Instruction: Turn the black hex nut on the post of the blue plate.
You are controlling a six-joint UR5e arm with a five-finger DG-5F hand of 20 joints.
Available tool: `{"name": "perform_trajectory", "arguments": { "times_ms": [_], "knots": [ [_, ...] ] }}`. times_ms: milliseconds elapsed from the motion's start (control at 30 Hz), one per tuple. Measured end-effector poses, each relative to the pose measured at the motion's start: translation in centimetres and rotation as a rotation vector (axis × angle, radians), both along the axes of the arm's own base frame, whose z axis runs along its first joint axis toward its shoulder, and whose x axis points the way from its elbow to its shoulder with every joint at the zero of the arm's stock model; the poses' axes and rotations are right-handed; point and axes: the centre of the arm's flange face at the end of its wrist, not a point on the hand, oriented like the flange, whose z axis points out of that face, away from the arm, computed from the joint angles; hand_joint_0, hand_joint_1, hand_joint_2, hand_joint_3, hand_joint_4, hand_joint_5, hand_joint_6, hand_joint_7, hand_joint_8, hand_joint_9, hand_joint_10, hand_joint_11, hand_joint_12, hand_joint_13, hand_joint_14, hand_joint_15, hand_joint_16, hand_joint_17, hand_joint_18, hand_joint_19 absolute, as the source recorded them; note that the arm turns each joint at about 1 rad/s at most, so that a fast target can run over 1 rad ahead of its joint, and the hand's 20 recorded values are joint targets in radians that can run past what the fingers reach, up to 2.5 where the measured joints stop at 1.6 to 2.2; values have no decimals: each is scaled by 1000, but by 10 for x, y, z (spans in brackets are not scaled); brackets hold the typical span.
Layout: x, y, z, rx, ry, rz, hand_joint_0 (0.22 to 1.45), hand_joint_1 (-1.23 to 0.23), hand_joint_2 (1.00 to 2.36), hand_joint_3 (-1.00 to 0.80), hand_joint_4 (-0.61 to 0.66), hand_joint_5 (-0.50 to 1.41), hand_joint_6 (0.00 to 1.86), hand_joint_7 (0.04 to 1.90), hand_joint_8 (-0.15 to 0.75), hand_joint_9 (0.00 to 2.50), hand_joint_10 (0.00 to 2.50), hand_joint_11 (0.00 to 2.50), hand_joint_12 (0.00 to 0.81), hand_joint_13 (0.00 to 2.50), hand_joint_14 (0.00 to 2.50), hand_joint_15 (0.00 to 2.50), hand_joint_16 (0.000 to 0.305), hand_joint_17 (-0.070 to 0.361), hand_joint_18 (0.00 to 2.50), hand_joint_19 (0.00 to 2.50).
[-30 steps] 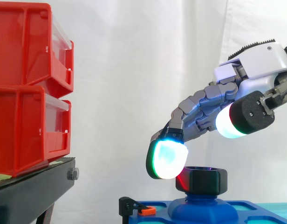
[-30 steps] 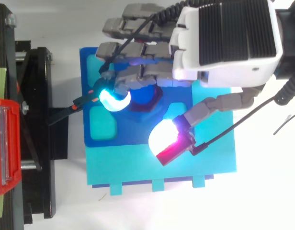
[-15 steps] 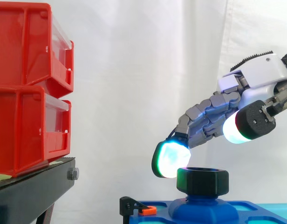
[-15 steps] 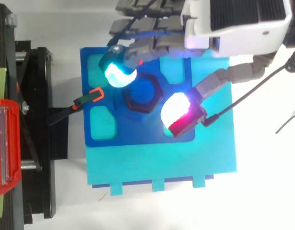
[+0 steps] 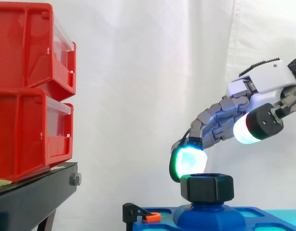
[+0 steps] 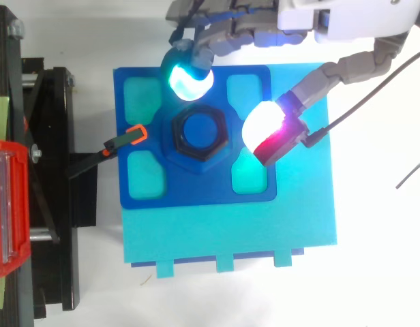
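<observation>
1. The black hex nut [image 5: 207,187] is seated on the blue post [image 6: 200,129] at the middle of the blue plate [image 6: 196,187], between the plate's four cyan pockets.
2. The blue plate is carried on a cyan base panel [image 6: 230,235], which lies on the white tabletop [image 6: 373,272].
3. The hand [image 5: 263,79] is held above and to the right of the nut in the side view, with its fingers relaxed and slightly bent; nothing is held.
4. A cyan-green fingertip pad [image 6: 188,80] is positioned just beside the nut, over the far edge of the plate. In the side view this pad [image 5: 189,162] is seen at the nut's upper left rim; contact cannot be confirmed.
5. The white-and-red thumb pad [image 6: 264,129] is spread away from the fingers and is raised well above the nut.
6. An orange-tipped black clip [image 6: 128,137] is fixed at the plate's edge, on the side toward the black stand [image 5: 37,197].
7. Two stacked red bins [image 5: 32,86] are carried on that stand, before the white curtain [image 5: 148,72].
</observation>
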Motion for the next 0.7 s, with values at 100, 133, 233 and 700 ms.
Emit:
{"name": "perform_trajectory", "arguments": {
  "times_ms": [100, 133, 233, 700],
  "knots": [
    [3, 2, 2, 1, -18, 8, 480, -339, 1000, -500, 133, -227, 502, 712, 188, 133, 0, 0, 334, 82, 0, 0, 59, 132, 0, 36],
    [4, 4, 4, 0, -26, 11, 480, -339, 1000, -500, 133, -227, 502, 712, 188, 133, 0, 0, 334, 82, 0, 0, 59, 132, 0, 41],
    [9, 9, 11, -1, -49, 19, 479, -339, 1000, -500, 134, -227, 502, 710, 187, 133, 0, 0, 334, 83, 0, 0, 59, 132, 0, 41],
    [31, 60, 17, -13, -108, 42, 480, -340, 1000, -500, 134, -226, 502, 710, 187, 132, 0, 0, 335, 86, 0, 0, 59, 132, 0, 48]
  ]
}}
